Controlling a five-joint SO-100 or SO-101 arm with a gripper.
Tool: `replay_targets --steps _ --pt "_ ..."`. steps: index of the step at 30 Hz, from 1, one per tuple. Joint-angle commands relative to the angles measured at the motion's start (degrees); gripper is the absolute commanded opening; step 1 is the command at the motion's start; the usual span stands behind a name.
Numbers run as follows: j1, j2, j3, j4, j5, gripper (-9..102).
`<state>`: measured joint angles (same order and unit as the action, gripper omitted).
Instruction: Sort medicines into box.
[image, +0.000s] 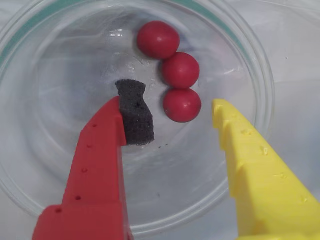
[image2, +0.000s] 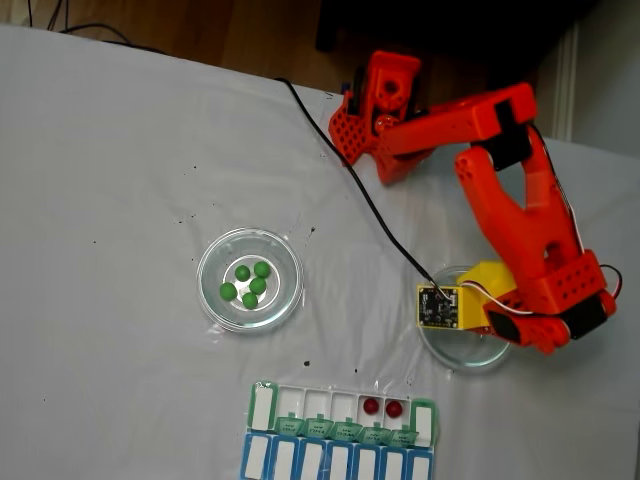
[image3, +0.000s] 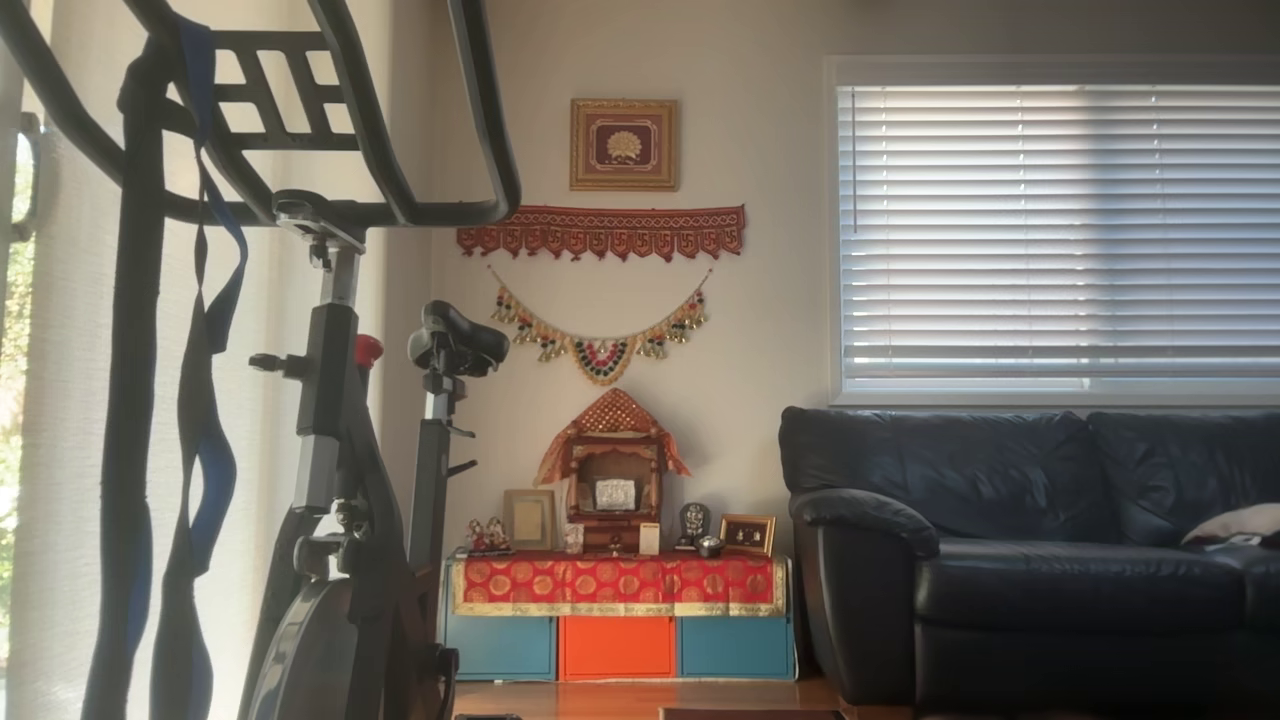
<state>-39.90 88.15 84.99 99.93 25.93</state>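
Hovering gripper (image: 170, 112), fingers spread wide, over glass dish (image: 250, 65) near table's right edge, straddling three red balls (image: 181, 105) to pinch one; box (image2: 340, 432) at front edge holds two.

Five red balls (image: 158, 39) (five green (image2: 242, 273)), two dishes (image2: 212, 290).

Home living room: dark leather sofa (image3: 1040, 540), exercise bike (image3: 340, 480), small shrine (image3: 612, 480) on cloth-draped cabinet, wall hangings, window blinds (image3: 1058, 230), wood floor.
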Motion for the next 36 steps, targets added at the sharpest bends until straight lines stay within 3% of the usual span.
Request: replay_targets --steps 1,8,22,36 --pt "-0.35 2.46 -1.67 4.48 -4.13 22" --pt "-0.18 -2.11 -3.69 7.82 -11.78 23" --pt "-0.44 -10.20 -5.54 5.45 -12.57 23" --pt "-0.09 -11.78 -7.03 1.67 -2.64 23"
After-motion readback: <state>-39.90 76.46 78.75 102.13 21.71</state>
